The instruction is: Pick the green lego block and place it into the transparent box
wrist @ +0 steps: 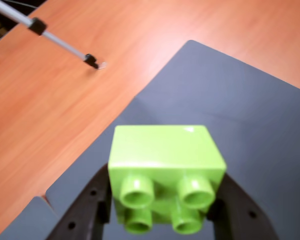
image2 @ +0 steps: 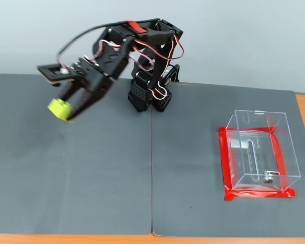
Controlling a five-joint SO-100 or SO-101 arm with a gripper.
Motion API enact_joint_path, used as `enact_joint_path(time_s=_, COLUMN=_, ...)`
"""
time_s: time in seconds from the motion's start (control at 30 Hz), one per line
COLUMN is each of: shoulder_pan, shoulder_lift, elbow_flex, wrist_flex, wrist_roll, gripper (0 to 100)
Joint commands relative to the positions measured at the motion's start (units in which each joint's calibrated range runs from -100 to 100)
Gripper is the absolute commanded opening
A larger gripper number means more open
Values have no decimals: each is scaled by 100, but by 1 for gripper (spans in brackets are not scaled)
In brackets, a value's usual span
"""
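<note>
The green lego block (wrist: pixel 165 172) (image2: pixel 60 109) is held between my gripper's dark fingers (wrist: pixel 92 205), lifted clear of the grey mat. My gripper (wrist: pixel 160 210) (image2: pixel 66 113) is shut on it, over the left half of the mat in the fixed view. In the wrist view the block's studs face the camera. The transparent box (image2: pixel 259 152) stands on the right side of the mat, ringed by red tape (image2: pixel 224 168) at its foot, with a slot and a small metal piece at its base. It is out of the wrist view.
The arm's base (image2: pixel 150 94) stands at the back middle of the grey mat (image2: pixel 117 173). Orange wooden table (wrist: pixel 50 100) surrounds the mat. A thin metal rod (wrist: pixel 50 36) with black fittings stands slanting on the table in the wrist view's upper left.
</note>
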Motion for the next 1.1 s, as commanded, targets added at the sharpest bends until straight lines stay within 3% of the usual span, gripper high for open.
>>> enact_joint_path(time_s=0.0, shoulder_pan=-705, shoulder_lift=-318, elbow_flex=-355, wrist_flex=31, wrist_roll=0, gripper=10)
enact_joint_path(time_s=0.63, shoulder_pan=-5218, shoulder_lift=-768, elbow_flex=-337, wrist_flex=5, wrist_roll=-31, gripper=10)
enact_joint_path(time_s=1.07, shoulder_pan=-6859, shoulder_lift=-691, elbow_flex=-283, wrist_flex=-21, wrist_roll=-36, gripper=10)
